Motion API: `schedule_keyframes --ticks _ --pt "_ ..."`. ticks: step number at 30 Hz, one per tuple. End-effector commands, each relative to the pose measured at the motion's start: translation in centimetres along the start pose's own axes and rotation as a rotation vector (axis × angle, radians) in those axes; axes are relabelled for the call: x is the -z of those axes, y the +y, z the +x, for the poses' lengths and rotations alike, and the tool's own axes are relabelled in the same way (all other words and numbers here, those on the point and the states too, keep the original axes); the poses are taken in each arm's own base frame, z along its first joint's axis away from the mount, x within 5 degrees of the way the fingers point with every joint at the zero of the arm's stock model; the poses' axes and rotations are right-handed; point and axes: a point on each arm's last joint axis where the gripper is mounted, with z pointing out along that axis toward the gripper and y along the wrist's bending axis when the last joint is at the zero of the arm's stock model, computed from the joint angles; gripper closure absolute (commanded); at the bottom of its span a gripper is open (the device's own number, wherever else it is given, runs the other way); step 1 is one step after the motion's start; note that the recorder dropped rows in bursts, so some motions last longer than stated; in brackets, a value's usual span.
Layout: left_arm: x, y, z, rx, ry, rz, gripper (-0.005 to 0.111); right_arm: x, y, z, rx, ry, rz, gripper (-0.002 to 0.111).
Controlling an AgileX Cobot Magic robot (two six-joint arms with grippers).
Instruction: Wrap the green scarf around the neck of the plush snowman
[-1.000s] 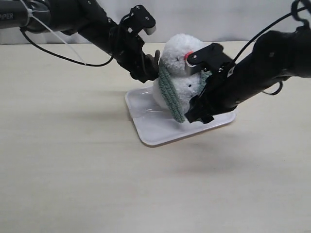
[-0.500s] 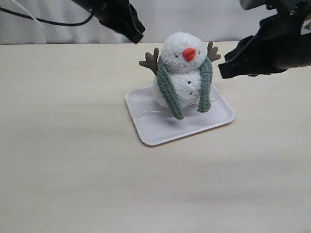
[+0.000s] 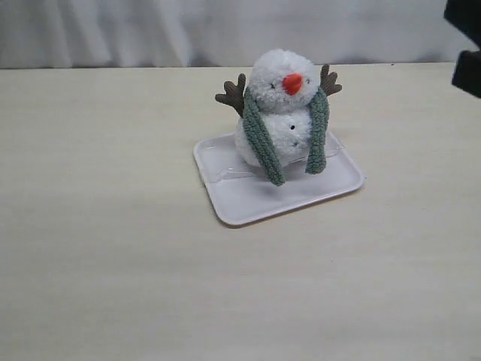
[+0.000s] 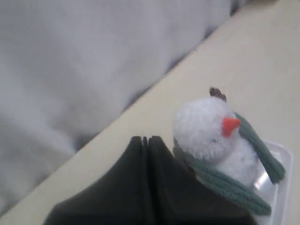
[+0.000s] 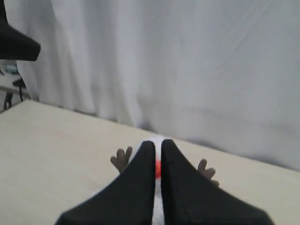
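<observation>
1. Left side: I read the left gripper as fingers pressed together on nothing, held above and clear of the plush snowman.

2. Centre: the snowman stood upright on a white tray. The green scarf lay draped over the snowman's neck, with one end hanging down each side of the front (uncrossed, as far as I could see; the back of the neck was hidden).

3. Right side: the right gripper had its fingers drawn together, holding nothing.

4. Step in hand: I judged the drape complete. If a full turn was wanted, the next move called for pinching one hanging end and carrying it across the front without tipping the figure.

5. Surroundings: a pale wood-grain table carried the tray, and a white curtain closed off the rear.
</observation>
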Motion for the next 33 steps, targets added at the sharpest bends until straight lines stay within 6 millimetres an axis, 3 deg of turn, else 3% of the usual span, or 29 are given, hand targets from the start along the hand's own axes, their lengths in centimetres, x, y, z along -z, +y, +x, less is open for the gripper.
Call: schedule_keyframes --ticks 1,10,17,26,33 --pt "6.5 -0.3 0.6 0.067 -0.243 -0.198 0.107 2.3 0.0 -0.6 -0.038 -0.133 0.003 0.104" --pt "17.0 -2.3 5.6 0.16 -0.574 -0.44 0.107 5.9 0.0 -1.4 -0.05 -0.286 0.006 0.104" --pt "22.2 -3.8 6.6 0.267 -0.75 -0.412 0.107 9.2 0.0 -1.9 -0.081 -0.389 -0.001 0.104" --pt "25.8 -5.2 7.2 0.25 -0.831 -0.371 0.107 13.9 0.0 -2.2 -0.081 -0.551 -0.005 0.104" --pt "26.0 -5.2 7.2 0.25 -0.842 -0.376 0.107 15.8 0.0 -2.1 -0.082 -0.62 -0.006 0.104"
